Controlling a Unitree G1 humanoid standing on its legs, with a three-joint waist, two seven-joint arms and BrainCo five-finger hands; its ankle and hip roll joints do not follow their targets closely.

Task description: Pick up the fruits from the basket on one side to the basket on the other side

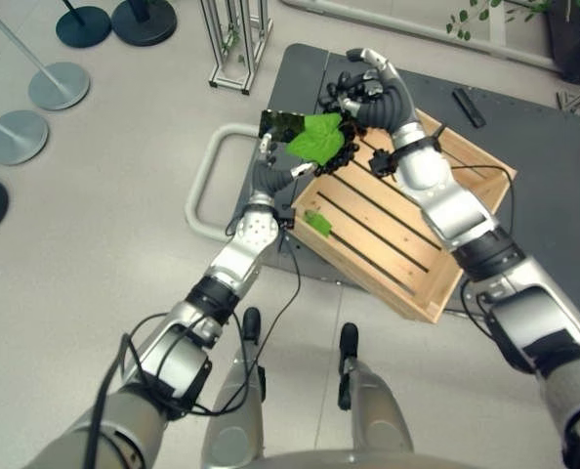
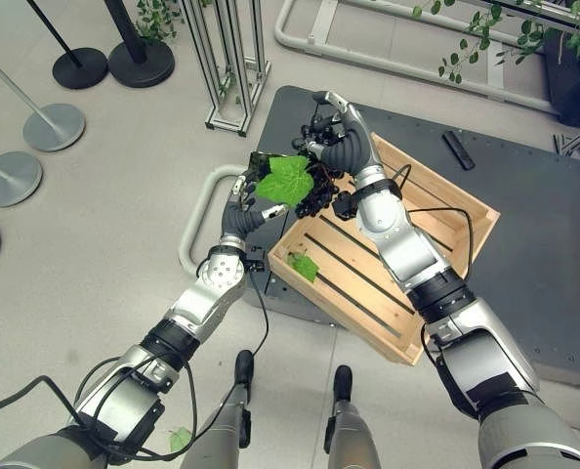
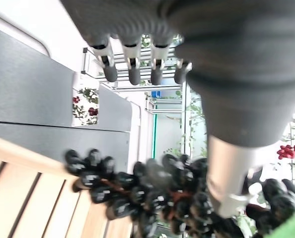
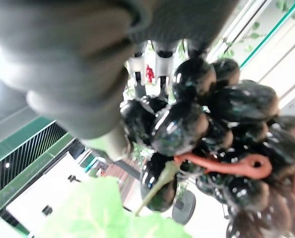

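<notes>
The right hand (image 2: 341, 145) is raised above the far left corner of the wooden crate (image 2: 419, 283), fingers curled around a bunch of dark grapes (image 2: 316, 193) with a large green leaf (image 2: 286, 180) attached. In the right wrist view the grapes (image 4: 197, 129) lie against the curled fingers (image 4: 160, 59), with a reddish stem running through the bunch. The left hand (image 2: 243, 207) is positioned just beside the bunch on its left side, below the leaf; its fingers (image 3: 132, 69) extend straight and relaxed in the left wrist view, with the grapes (image 3: 152, 191) past them, and whether they touch the bunch cannot be told. The crate sits on a dark grey platform (image 2: 524, 195) on the floor. A second, smaller green leaf (image 2: 304, 264) lies on the crate slats near the left corner. A black rectangular object (image 2: 457, 149) rests on the platform beyond the crate.
</notes>
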